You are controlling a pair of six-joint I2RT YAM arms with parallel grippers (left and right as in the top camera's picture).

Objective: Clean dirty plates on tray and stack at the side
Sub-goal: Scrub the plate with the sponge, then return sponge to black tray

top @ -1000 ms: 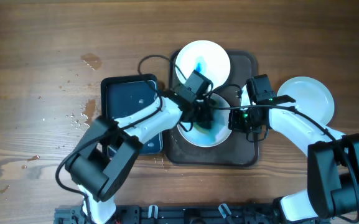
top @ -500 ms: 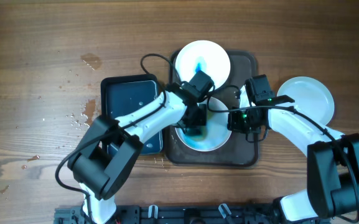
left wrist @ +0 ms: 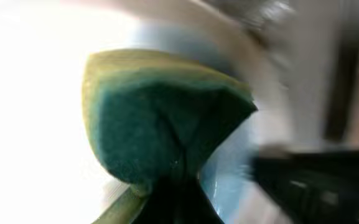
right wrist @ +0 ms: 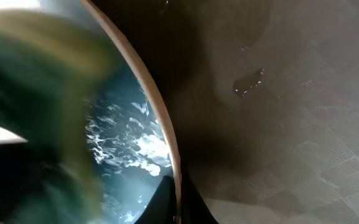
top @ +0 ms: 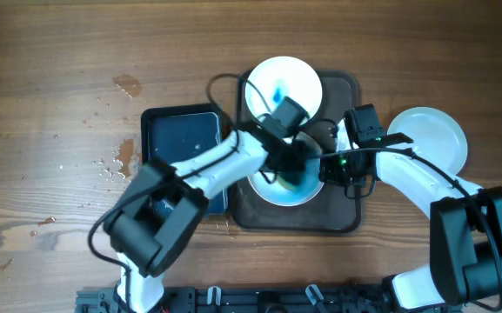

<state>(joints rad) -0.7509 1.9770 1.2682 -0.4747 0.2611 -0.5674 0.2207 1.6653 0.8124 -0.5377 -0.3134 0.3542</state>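
left gripper (top: 291, 165): clamped on a green-and-yellow sponge (left wrist: 167, 124), which is pressed onto the near plate (top: 277, 193) directly beneath it; wrist view blurred.
right gripper (top: 327, 167): just right of the left gripper, pinched on the near plate's right rim; blue soapy water lies inside that rim.
far plate (top: 283, 83): beyond both grippers, on the tray (top: 342, 217), blue smear at centre.
side plate (top: 431, 139): right of the right gripper, off the tray, on the table (top: 59, 69), plain white.
tray: under both grippers, dark brown, small wet patch near the right fingers.
basin (top: 181, 139): left of the left gripper, just beside the tray, dark.
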